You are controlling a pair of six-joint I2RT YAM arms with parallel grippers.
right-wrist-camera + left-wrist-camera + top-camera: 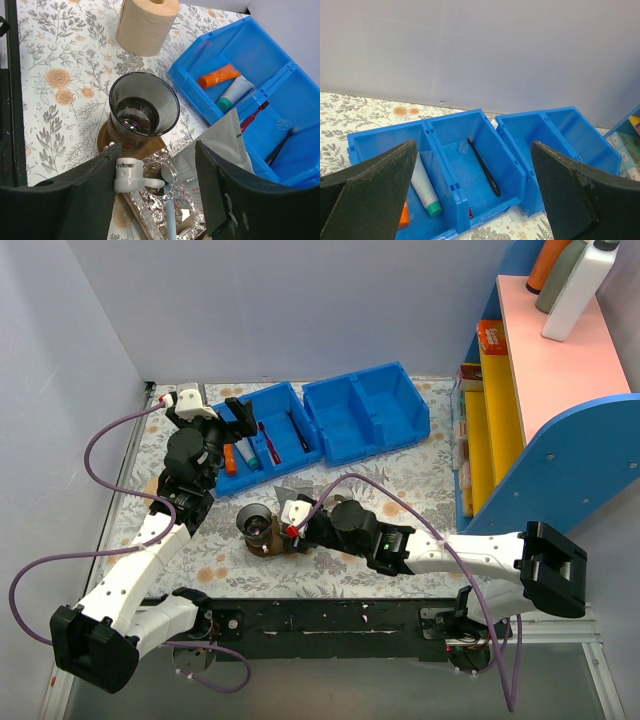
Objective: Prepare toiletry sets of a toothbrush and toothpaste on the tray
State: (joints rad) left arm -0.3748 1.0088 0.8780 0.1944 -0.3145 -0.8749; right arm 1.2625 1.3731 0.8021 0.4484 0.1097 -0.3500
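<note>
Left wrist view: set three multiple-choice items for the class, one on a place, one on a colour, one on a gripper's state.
1. Where does the dark toothbrush lie? A on the table; B in a blue bin; C between shut fingers.
2. What colour is the cap of the white tube? A red; B black; C teal-green.
3. How is the left gripper? A open, empty; B shut on a tube; C shut on a toothbrush.
Key: 1 B, it lies on the bin's floor; 2 C, teal-green shows at the tube's end; 3 A, its fingers stand wide apart, holding nothing.
</note>
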